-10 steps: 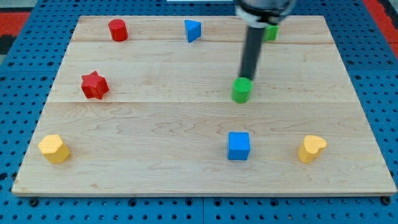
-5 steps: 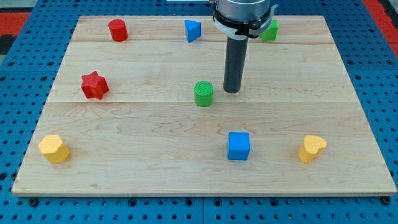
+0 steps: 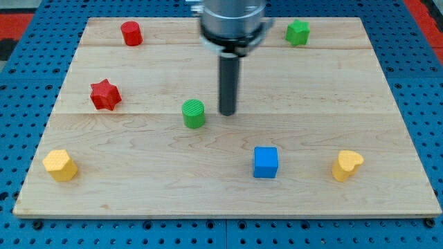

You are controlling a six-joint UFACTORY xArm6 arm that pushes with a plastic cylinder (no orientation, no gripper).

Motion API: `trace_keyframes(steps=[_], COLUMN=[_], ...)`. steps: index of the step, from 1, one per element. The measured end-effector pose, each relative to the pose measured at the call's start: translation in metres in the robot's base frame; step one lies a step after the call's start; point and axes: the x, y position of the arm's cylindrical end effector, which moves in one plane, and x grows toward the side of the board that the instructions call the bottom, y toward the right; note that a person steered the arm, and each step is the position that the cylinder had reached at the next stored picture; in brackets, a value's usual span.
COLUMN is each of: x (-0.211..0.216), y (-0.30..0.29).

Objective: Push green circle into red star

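Green circle point(image 3: 194, 113) shoved left toward red star point(image 3: 105, 95), still apart; my tip point(image 3: 227, 112) trails right, no gripper to tell

Red cylinder point(image 3: 130, 33), green star point(image 3: 297, 32), blue cube point(image 3: 265, 162), two yellow blocks point(image 3: 60, 164) point(image 3: 347, 165).

A pale wooden board point(image 3: 387, 90) of joined planks is lying flat on a blue perforated surface point(image 3: 21, 104) dotted with round holes, which is showing red patches at the view's top corners under even light
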Motion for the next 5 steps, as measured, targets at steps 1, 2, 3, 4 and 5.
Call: trace_keyframes(steps=[1,2,3,4,5], x=[0.012,0.025,0.023,0.017,0.000], y=[-0.033,-0.033,-0.083,-0.096,-0.124])
